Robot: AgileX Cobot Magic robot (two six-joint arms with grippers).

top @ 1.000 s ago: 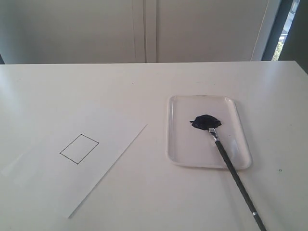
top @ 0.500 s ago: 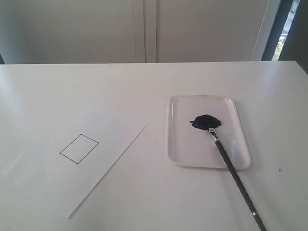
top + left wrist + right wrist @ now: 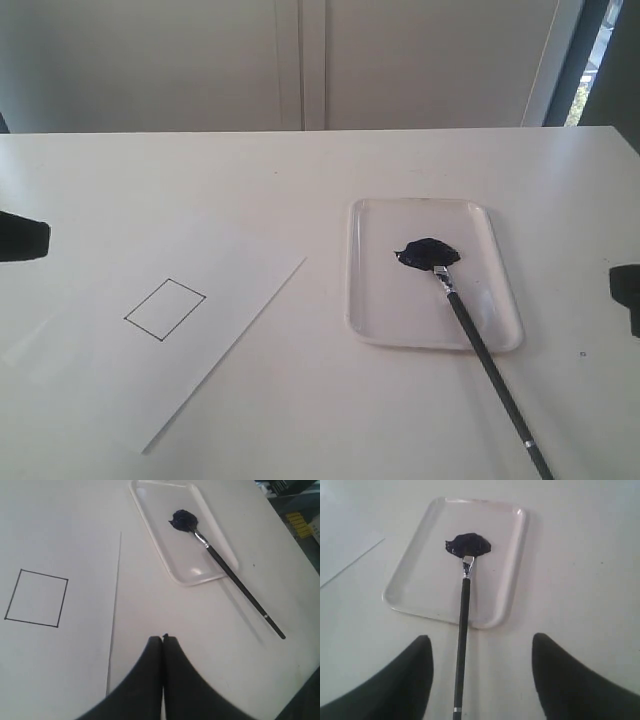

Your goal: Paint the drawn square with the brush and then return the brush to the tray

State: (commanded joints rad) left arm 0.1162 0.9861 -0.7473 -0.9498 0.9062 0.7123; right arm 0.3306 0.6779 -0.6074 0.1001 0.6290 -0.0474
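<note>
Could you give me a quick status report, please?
Left hand shut, empty. Right hand open, lined up on brush. Bristles in paint on tray; square unpainted. Nothing blocking.

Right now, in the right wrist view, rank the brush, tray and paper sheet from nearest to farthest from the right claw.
1. brush, handle between the right claw fingers.
2. tray, just beyond.
3. paper sheet, off past the tray.
</note>
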